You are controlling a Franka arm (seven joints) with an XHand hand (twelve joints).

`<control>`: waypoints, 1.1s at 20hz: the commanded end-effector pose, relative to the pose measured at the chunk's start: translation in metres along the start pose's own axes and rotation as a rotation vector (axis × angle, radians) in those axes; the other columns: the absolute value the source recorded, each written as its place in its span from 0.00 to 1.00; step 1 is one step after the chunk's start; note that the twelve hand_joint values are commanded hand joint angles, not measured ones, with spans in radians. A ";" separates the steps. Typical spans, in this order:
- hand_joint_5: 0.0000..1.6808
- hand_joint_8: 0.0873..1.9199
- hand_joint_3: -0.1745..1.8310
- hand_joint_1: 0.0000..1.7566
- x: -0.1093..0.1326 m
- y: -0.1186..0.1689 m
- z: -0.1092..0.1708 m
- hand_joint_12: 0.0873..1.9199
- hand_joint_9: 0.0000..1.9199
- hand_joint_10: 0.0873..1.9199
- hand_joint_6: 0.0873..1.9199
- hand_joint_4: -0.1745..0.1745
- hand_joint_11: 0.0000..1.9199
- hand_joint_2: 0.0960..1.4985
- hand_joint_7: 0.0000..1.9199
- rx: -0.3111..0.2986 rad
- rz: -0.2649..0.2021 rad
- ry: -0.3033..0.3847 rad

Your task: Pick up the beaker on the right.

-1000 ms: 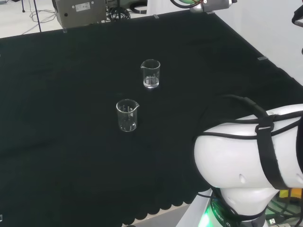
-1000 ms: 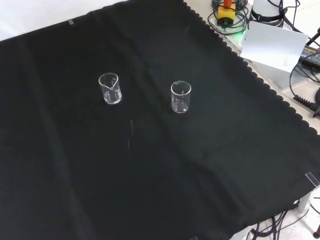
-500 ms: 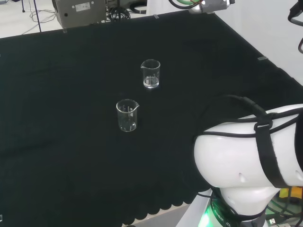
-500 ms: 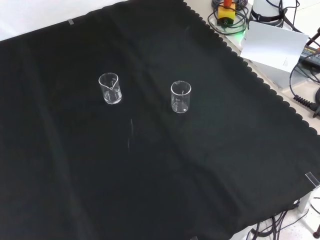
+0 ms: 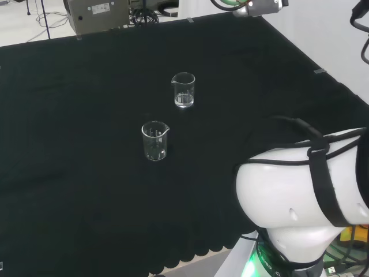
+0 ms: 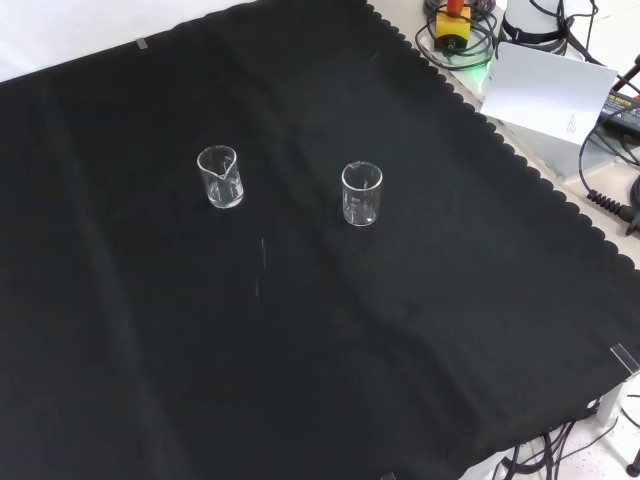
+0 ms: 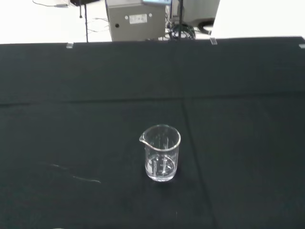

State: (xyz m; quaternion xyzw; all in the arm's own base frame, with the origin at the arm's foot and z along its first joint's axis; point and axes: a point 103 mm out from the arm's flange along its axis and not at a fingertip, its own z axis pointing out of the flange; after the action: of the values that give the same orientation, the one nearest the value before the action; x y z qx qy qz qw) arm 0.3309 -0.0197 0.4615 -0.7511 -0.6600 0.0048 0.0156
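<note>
Two clear glass beakers stand upright and apart on the black cloth. In the head view one beaker (image 5: pixel 184 90) is farther off and a little to the right, and the other beaker (image 5: pixel 155 141) is nearer and to the left. In the front view the first beaker (image 6: pixel 221 177) is on the left and the second beaker (image 6: pixel 362 194) is on the right. The wrist view looks across the cloth at a single beaker (image 7: pixel 162 153) some way off, its spout turned sideways; I cannot tell which of the two it is. Nothing touches either beaker.
The arm's big white link (image 5: pixel 300 196) stands at the head view's lower right. A grey box (image 5: pixel 95 14) sits beyond the cloth's far edge. A white card (image 6: pixel 545 85) and cables lie off the cloth at the front view's upper right.
The arm's white link has shifted slightly in the head view. Both beakers stand where they were.
</note>
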 end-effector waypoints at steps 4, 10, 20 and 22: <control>0.20 0.30 0.22 0.13 -0.020 0.060 0.061 0.69 0.14 0.33 0.00 0.40 0.00 0.75 0.09 0.034 0.030 0.064; 0.20 0.32 0.19 0.30 -0.043 0.116 0.096 0.70 0.16 0.34 0.00 0.39 0.00 0.64 0.11 0.063 0.029 0.110; 0.23 0.33 0.33 0.42 -0.050 0.173 0.163 0.73 0.17 0.33 0.00 0.39 0.00 0.46 0.11 0.106 0.004 0.349; 0.23 0.34 0.35 0.42 -0.047 0.179 0.177 0.73 0.17 0.33 0.00 0.39 0.00 0.44 0.11 0.123 -0.006 0.350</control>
State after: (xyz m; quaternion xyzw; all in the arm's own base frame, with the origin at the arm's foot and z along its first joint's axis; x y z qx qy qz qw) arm 0.4551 -0.0672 0.3155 -0.7452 -0.6457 -0.0430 0.1607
